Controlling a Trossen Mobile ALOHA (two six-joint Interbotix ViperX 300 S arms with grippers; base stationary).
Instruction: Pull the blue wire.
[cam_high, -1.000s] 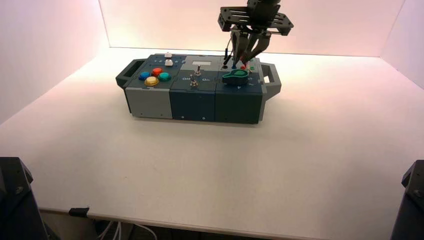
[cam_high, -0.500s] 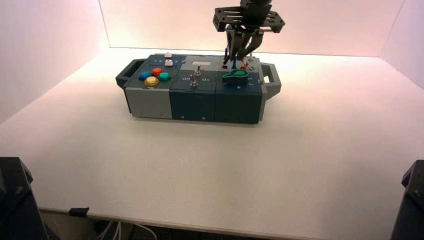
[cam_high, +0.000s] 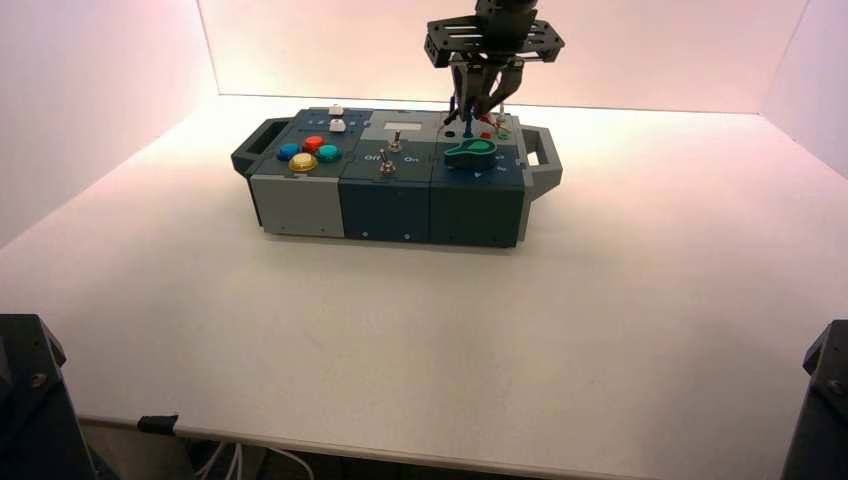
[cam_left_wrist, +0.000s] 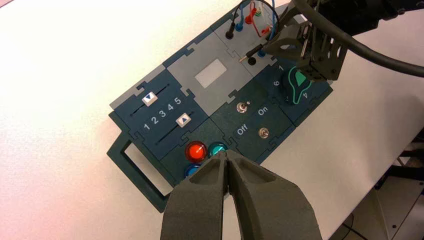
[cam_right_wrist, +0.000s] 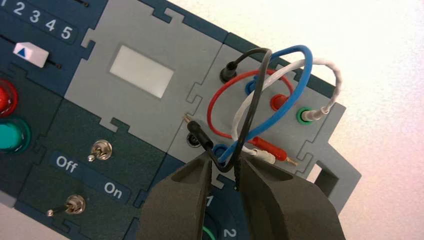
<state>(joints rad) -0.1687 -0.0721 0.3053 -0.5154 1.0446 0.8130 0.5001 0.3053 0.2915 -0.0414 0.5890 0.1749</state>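
The right hand (cam_high: 482, 108) hung over the wire panel at the far right corner of the box (cam_high: 300, 200), which stood toward the far edge of the desk (cam_high: 600, 320). In the right wrist view its two dark fingers (cam_right_wrist: 180, 200) were drawn close together, with only a narrow gap between them, and they pinched the lower ends of the blue wire (cam_right_wrist: 295, 85) and the black wire (cam_right_wrist: 260, 85) just above the blue socket. The blue wire arched up from there and looped back to a blue plug at the far row, crossing the red wire (cam_right_wrist: 215, 100) and the white wire (cam_right_wrist: 330, 70). A red plug (cam_right_wrist: 265, 146) lay loose on the panel beside the fingers. The green knob (cam_high: 470, 152) sat just nearer than the wires. The left hand (cam_left_wrist: 227, 175) hung well away from the box, fingers pressed together and holding nothing.
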